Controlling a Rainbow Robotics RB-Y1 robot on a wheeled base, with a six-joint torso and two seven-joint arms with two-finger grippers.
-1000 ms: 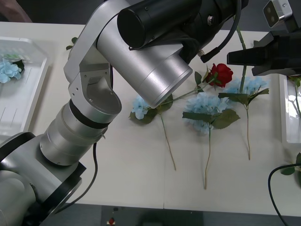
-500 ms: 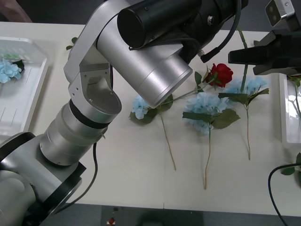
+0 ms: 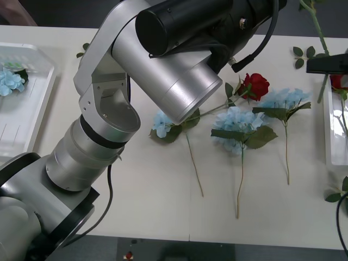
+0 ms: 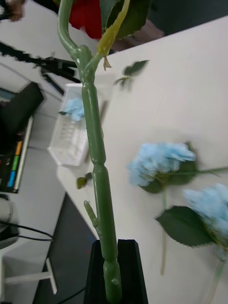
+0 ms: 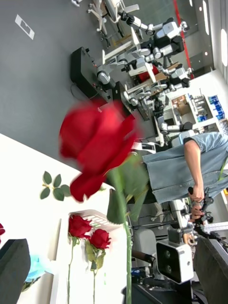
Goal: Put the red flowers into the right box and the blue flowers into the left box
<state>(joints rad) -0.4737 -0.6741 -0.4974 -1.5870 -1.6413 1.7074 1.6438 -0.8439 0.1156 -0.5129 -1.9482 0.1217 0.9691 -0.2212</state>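
Note:
My right gripper (image 3: 328, 64) hangs at the right edge of the table beside the right box (image 3: 329, 130), its black fingers (image 4: 128, 270) shut on the green stem (image 4: 97, 156) of a red flower (image 4: 88, 16). That bloom (image 5: 97, 142) floats past the table's back edge; in the right box (image 5: 111, 275) two red flowers (image 5: 80, 227) lie. Another red flower (image 3: 256, 85) lies mid-table among three blue flowers (image 3: 239, 120) (image 3: 285, 99) (image 3: 161, 123). The left box (image 3: 32, 109) holds a blue flower (image 3: 10, 80). My left gripper (image 5: 111, 247) is open, up in the air.
My left arm (image 3: 179, 70) stretches across the table's upper middle and hides what lies under it. Loose green leaves (image 3: 303, 54) lie near the far right, and another leaf (image 3: 337, 194) sits by the front right edge.
My right gripper has carried the red flower's stem to the right, from over the blue flowers to the edge by the right box. The left arm has not moved.

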